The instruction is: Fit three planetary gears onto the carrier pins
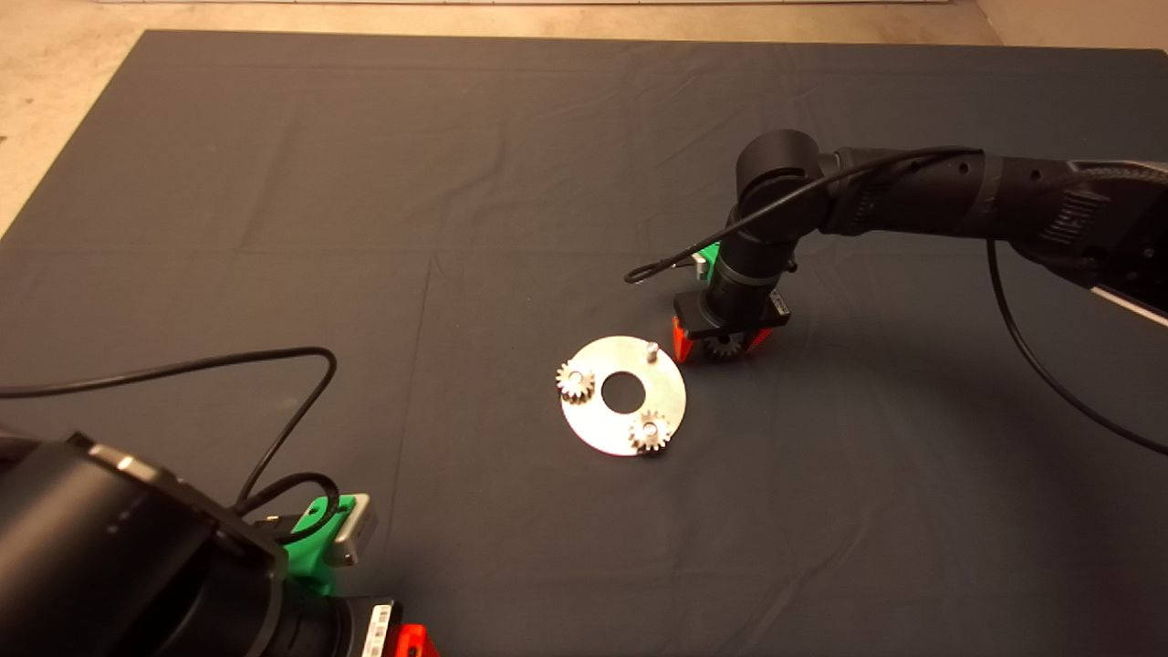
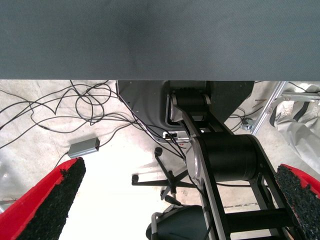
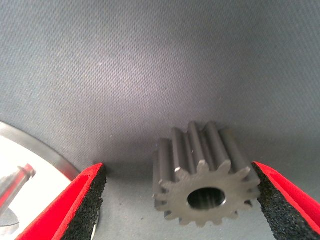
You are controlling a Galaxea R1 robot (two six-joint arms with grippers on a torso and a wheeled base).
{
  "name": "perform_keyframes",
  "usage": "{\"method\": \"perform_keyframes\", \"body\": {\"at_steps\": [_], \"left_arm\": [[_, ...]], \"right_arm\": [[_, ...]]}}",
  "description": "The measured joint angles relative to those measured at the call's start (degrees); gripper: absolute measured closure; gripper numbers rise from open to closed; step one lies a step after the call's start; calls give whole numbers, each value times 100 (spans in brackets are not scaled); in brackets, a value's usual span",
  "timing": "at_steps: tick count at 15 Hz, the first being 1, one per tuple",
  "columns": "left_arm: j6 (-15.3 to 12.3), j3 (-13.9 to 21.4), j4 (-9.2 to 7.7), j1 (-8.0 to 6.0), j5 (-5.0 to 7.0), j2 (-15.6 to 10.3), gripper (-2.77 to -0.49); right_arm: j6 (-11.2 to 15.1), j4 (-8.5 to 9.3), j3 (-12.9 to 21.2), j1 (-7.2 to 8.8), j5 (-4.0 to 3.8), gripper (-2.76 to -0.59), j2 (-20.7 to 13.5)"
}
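Left gripper (image 1: 411, 641), lower left of head view: parked, fingers spread wide, nothing held. Disc (image 1: 623, 394), frame centre: two planetary gears (image 1: 576, 380) seated, one carrier pin (image 1: 651, 350) bare at upper right. Third gear (image 3: 205, 186) on mat just right of disc, between fingers of right gripper (image 1: 723, 348): one pad seemingly touching teeth, other apart, not yet clenched. Gear judged rigid, dense, slippery; grasp advised across toothed flanks, bore kept free.
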Motion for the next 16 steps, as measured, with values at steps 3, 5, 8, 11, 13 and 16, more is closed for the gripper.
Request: {"method": "perform_keyframes", "body": {"at_steps": [3, 5, 8, 11, 13, 16], "left_arm": [[11, 0, 0, 30, -2, 2, -277], [13, 0, -2, 35, 0, 0, -277], [13, 0, -2, 97, 0, 0, -277], [25, 0, 0, 124, 0, 0, -277], [39, 0, 0, 124, 0, 2, -277], [57, 0, 0, 124, -2, 2, -277]], "right_arm": [[-55, -2, -51, 7, -2, -198, -28], [-80, -7, -78, 22, -2, -194, -34], [-163, -13, -119, 30, -2, -182, -50], [-204, -16, -168, 57, -2, -167, -87], [-227, -19, -183, 101, 17, -158, -108], [-246, -18, -185, 110, 15, -152, -111]]}}
